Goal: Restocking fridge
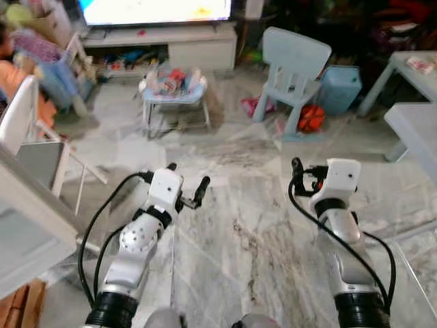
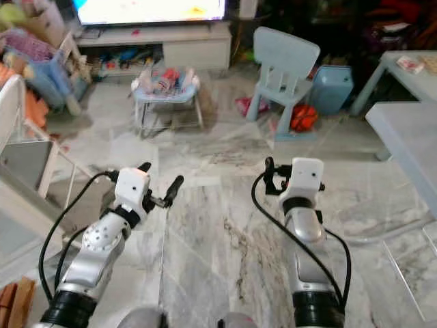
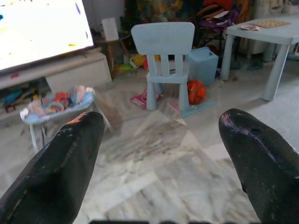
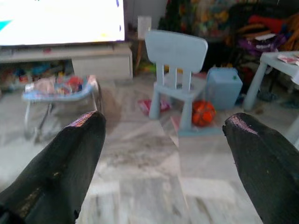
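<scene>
1. Far left, the edge of a white folding frame (image 1: 27,133) and a grey-white panel (image 1: 31,225) run along the robot's left side. What the panel belongs to cannot be told; no fridge and no goods to restock can be made out anywhere.
2. The left hand (image 1: 186,184) is held out at about waist height over the marble floor (image 1: 239,232). Its two black fingers (image 3: 60,168) are spread wide and grip nothing. In my judgement this is a carrying-ready pose for walking, not a reach.
3. Ahead of that hand, a small baby bouncer (image 1: 174,89) with bright bits in it stands on the floor before a white TV stand (image 1: 171,44) and a lit screen (image 1: 153,10).
4. The right hand (image 2: 268,176) is raised level with the left, well apart from it, fingers (image 4: 65,163) also wide open and empty.
5. Beyond it stands a pale blue child's chair (image 1: 293,68), with an orange ball (image 1: 311,117) at its foot and a blue bin (image 1: 339,87) just beside.
6. On the far right, a pale blue bench (image 1: 410,72) carries some papers (image 1: 420,64).
7. Judging by this, the restocking has barely begun: the robot likely has to turn and find the fridge first.
</scene>
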